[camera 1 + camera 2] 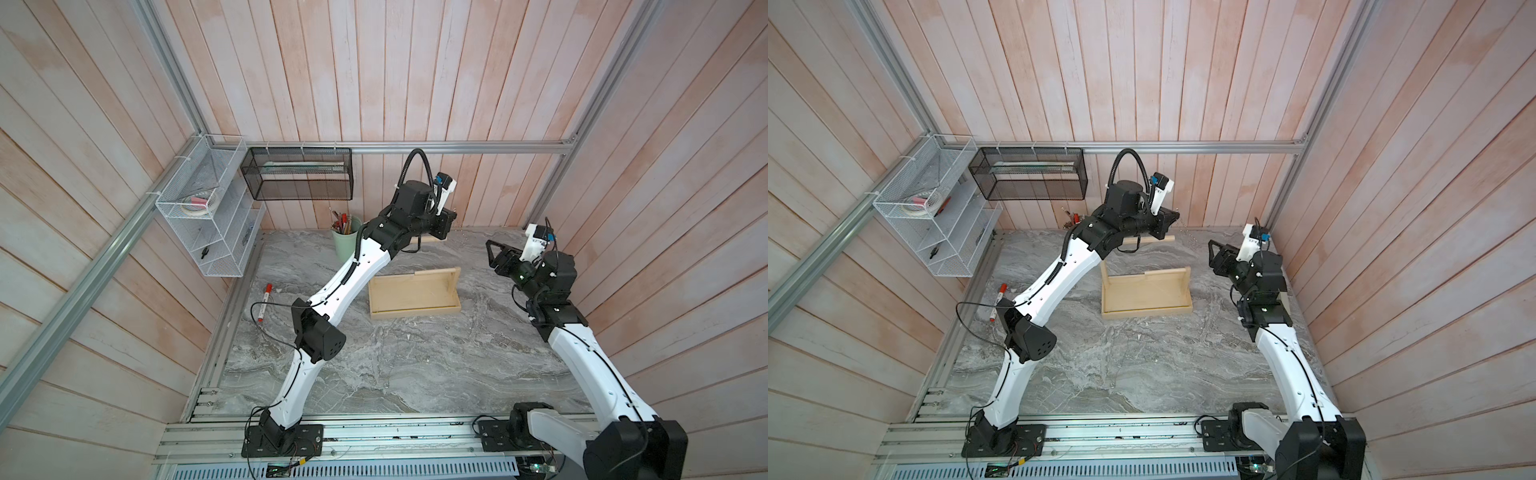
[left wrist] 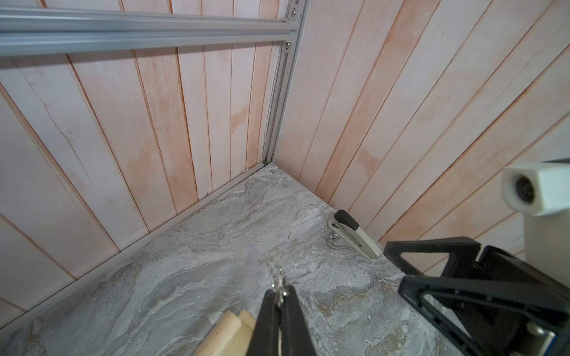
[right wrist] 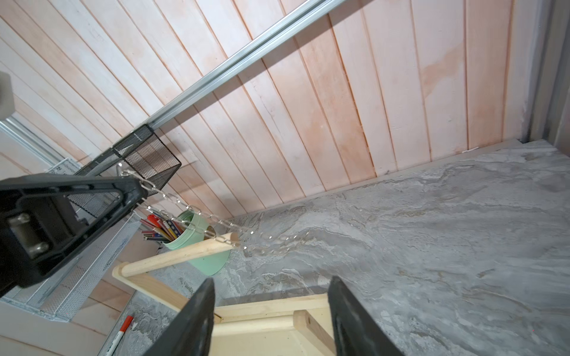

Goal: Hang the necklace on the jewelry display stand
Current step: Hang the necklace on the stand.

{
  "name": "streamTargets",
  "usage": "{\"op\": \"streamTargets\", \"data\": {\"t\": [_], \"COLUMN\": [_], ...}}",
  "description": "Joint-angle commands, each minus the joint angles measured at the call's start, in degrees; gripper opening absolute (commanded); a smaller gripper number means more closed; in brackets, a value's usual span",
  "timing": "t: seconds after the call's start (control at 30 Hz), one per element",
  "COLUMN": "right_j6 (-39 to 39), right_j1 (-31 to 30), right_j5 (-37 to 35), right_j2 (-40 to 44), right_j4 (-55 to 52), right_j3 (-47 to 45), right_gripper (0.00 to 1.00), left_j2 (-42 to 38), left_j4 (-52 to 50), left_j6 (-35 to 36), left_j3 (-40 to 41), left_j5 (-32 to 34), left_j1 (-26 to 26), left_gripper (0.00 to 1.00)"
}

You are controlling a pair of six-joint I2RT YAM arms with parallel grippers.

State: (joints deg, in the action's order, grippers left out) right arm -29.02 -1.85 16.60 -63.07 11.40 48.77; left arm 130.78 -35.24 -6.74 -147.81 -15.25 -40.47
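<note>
Silver link necklace [image 3: 197, 212] pinched at tips of left claw [image 2: 280, 290], jaws closed on it. Hangs free from there, in the right wrist view only passing in front of the very end of the top bar [image 3: 179, 255] of the jewelry display stand [image 1: 415, 293]; rest hangs past it above the desk [image 3: 431, 246], blurred. Right claw [image 3: 272, 280] spread wide, empty, near the stand. Risk: draped only at the bar's free end, so likely slips off on release. Any pull if snagged could tip the light stand.

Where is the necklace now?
In the right wrist view, the necklace hangs from the left tool, passing in front of the tip of the jewelry display stand's top bar.
</note>
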Motion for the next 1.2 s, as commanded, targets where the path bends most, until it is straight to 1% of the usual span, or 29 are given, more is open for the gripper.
{"op": "streamTargets", "data": {"t": [0.0, 0.27, 0.53, 0.9, 1.17], "right_j6": [-1.83, -1.66, -1.86, -1.63, -2.01], "right_j1": [1.08, 1.56, 1.67, 1.68, 1.73], "right_j5": [3.25, 3.96, 3.97, 4.05, 4.47], "right_j2": [-0.83, -2.23, -2.92, -3.57, -4.21], "right_j4": [2.73, 3.59, 4.46, 4.36, 5.21], "right_j3": [-0.65, -1.79, -2.99, -3.59, -4.65], "right_gripper": [0.6, 0.6, 0.6, 0.6, 0.59], "left_j2": [1.39, 3.95, 5.0, 7.4, 6.28], "left_j4": [1.76, 5.07, 6.16, 7.49, 7.91], "left_j6": [-1.52, -3.88, -4.78, -7.47, -7.14], "left_j3": [0.36, 1.19, 1.55, 1.86, 4.81], "left_j5": [-2.68, -2.23, -6.38, -3.77, -1.86], "left_j1": [0.77, 2.09, 1.97, 3.03, 3.25], "left_gripper": [0.0, 0.0, 0.0, 0.0, 0.0]}}
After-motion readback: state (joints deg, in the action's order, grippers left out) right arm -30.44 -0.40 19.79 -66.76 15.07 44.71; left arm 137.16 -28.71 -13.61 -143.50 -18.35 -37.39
